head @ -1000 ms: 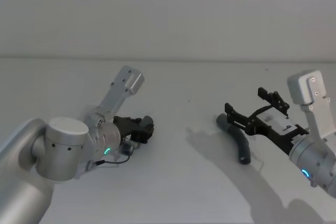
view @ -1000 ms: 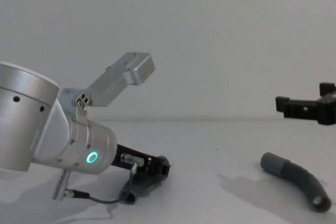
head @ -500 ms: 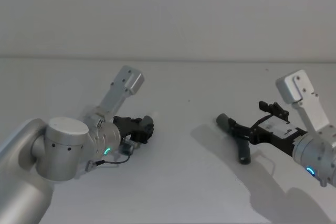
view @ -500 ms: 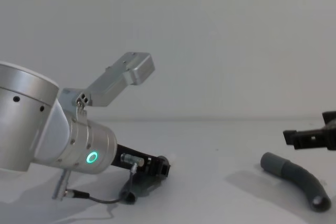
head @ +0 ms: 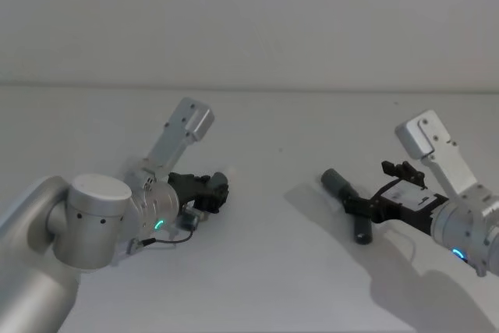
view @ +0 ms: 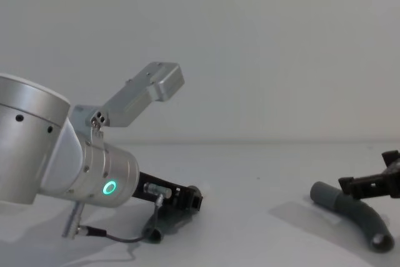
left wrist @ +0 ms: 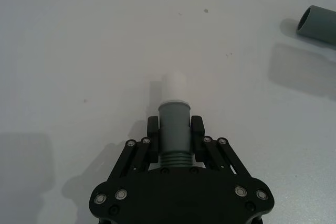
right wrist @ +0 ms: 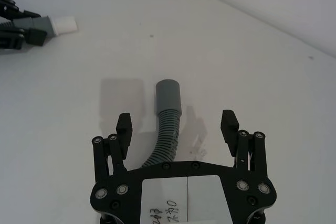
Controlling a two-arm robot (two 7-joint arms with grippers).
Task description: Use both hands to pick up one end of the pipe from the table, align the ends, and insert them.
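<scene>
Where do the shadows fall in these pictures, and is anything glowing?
Head view: the right arm throws soft, wide shadows over the table. Right wrist view: a boxy shadow lies beside the ribbed pipe piece, which the open right gripper straddles. Left wrist view: a dim patch shades the table beside the left gripper. Chest view: the green ring light glows.

A white label [right wrist: 199,198] on the right gripper [right wrist: 177,124] bears sideways handwriting, cut off at the edge and unreadable.

Right pincer [head: 365,189] straddles the grey pipe piece [head: 337,182] — left pincer [head: 217,191] clamps the other piece [head: 223,182].
</scene>
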